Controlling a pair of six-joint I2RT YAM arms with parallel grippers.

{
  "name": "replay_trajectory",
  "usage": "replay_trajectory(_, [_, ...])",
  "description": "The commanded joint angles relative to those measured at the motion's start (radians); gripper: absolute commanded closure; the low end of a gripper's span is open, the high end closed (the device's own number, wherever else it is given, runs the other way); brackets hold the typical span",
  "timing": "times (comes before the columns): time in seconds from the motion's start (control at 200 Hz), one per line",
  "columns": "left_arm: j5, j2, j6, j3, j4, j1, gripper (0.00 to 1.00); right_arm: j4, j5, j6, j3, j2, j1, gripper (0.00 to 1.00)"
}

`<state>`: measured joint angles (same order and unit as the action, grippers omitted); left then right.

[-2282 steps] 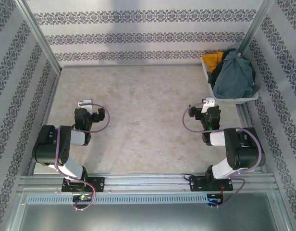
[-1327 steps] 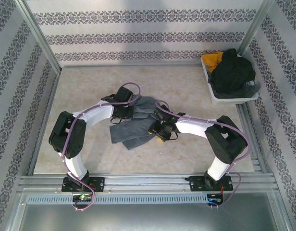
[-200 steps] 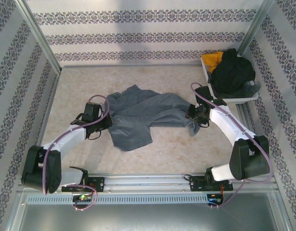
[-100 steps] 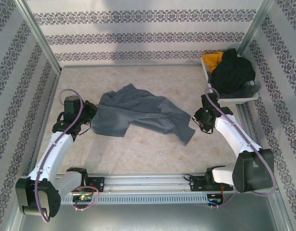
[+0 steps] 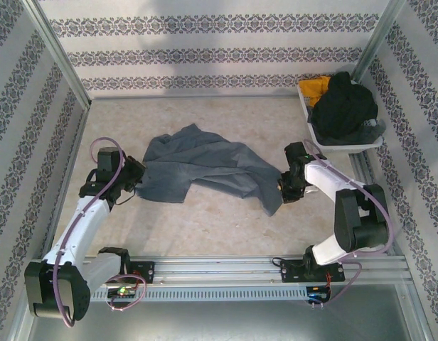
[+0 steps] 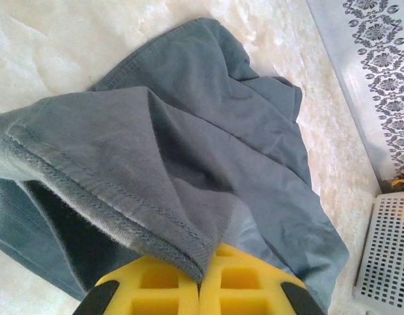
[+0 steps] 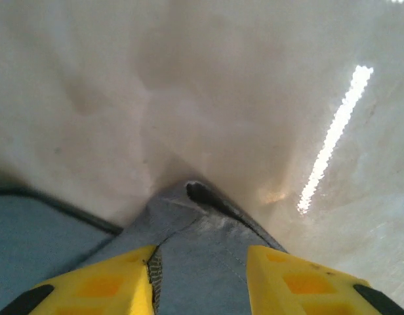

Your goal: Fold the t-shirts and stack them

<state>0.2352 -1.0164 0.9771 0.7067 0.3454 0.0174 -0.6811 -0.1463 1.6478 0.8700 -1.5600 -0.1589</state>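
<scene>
A grey-blue t-shirt [image 5: 205,165] lies crumpled and partly spread in the middle of the table. My left gripper [image 5: 134,177] is at its left edge, shut on the stitched hem. In the left wrist view the hem [image 6: 156,223] runs down into the closed yellow fingers [image 6: 156,292] of the left gripper [image 6: 201,270]. My right gripper [image 5: 284,189] is low at the shirt's right corner. It stands open [image 7: 201,262], with the pointed corner of the cloth [image 7: 202,230] lying between its spread fingers [image 7: 110,282].
A white bin [image 5: 350,147] sits at the back right, holding a black garment [image 5: 343,106] and a yellow one [image 5: 315,89]. Metal rails and patterned walls border the table. Bare marbled tabletop [image 5: 226,220] lies in front of the shirt.
The left gripper dragged the shirt's edge leftward over the last second and now holds still. The right gripper let go, then came down and left onto the shirt's right corner.
</scene>
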Motion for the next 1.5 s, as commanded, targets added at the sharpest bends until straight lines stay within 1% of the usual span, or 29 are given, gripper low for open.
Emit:
replay_trajectory(0.0, [0.017,0.014,-0.013,-0.017,0.015,-0.011,1.00,0.007,-0.021,0.083,0.013,-0.020,0.013,0.56])
replay_trajectory(0.07, [0.020,0.015,-0.015,-0.018,0.015,-0.011,1.00,0.005,-0.011,0.084,0.017,-0.014,0.018,0.53])
replay_trajectory(0.1, [0.023,0.015,-0.015,-0.019,0.014,-0.011,1.00,0.006,-0.008,0.084,0.017,-0.011,0.021,0.50])
replay_trajectory(0.175, [0.028,0.016,-0.014,-0.023,0.008,-0.011,1.00,0.004,-0.008,0.096,0.010,-0.012,0.026,0.50])
replay_trajectory(0.345, [0.036,0.014,-0.008,-0.026,-0.005,-0.012,1.00,0.028,-0.020,0.120,0.009,-0.038,0.041,0.50])
replay_trajectory(0.485, [0.036,0.010,-0.010,-0.026,-0.005,-0.011,1.00,-0.028,-0.013,0.070,0.069,-0.083,0.038,0.50])
replay_trajectory(0.555, [0.037,0.010,-0.006,-0.024,-0.008,-0.011,1.00,-0.058,-0.010,0.061,0.080,-0.104,0.032,0.52])
replay_trajectory(0.649, [0.040,0.008,-0.005,-0.022,-0.014,-0.011,1.00,-0.046,0.005,0.071,0.046,-0.109,0.024,0.55])
replay_trajectory(0.724, [0.044,0.004,-0.006,-0.017,-0.017,-0.011,1.00,-0.035,-0.001,0.070,0.030,-0.122,0.025,0.59])
replay_trajectory(0.804, [0.045,0.004,-0.006,-0.012,-0.017,-0.011,1.00,-0.035,0.000,0.055,0.028,-0.131,0.027,0.66])
replay_trajectory(0.829, [0.046,0.005,-0.006,-0.011,-0.017,-0.011,1.00,-0.034,0.005,0.053,0.029,-0.129,0.027,0.70])
replay_trajectory(0.929, [0.046,0.004,-0.002,-0.007,-0.017,-0.011,1.00,-0.024,0.022,0.031,0.038,-0.114,0.033,0.94])
replay_trajectory(0.959, [0.048,0.004,0.001,-0.006,-0.017,-0.011,1.00,-0.025,0.038,0.010,0.052,-0.104,0.037,1.00])
replay_trajectory(1.084, [0.054,-0.002,0.019,0.016,-0.017,-0.011,1.00,-0.032,0.161,-0.122,0.159,-0.019,0.036,1.00])
replay_trajectory(1.194, [0.068,-0.029,0.031,0.062,-0.028,-0.013,1.00,-0.001,0.240,-0.312,0.291,0.035,0.037,1.00])
replay_trajectory(1.329, [0.112,-0.111,0.042,0.161,-0.063,-0.031,1.00,0.053,0.250,-0.509,0.466,0.038,0.045,1.00])
replay_trajectory(1.499, [0.168,-0.206,0.110,0.325,-0.143,-0.080,1.00,0.090,0.243,-0.675,0.696,0.011,0.056,1.00])
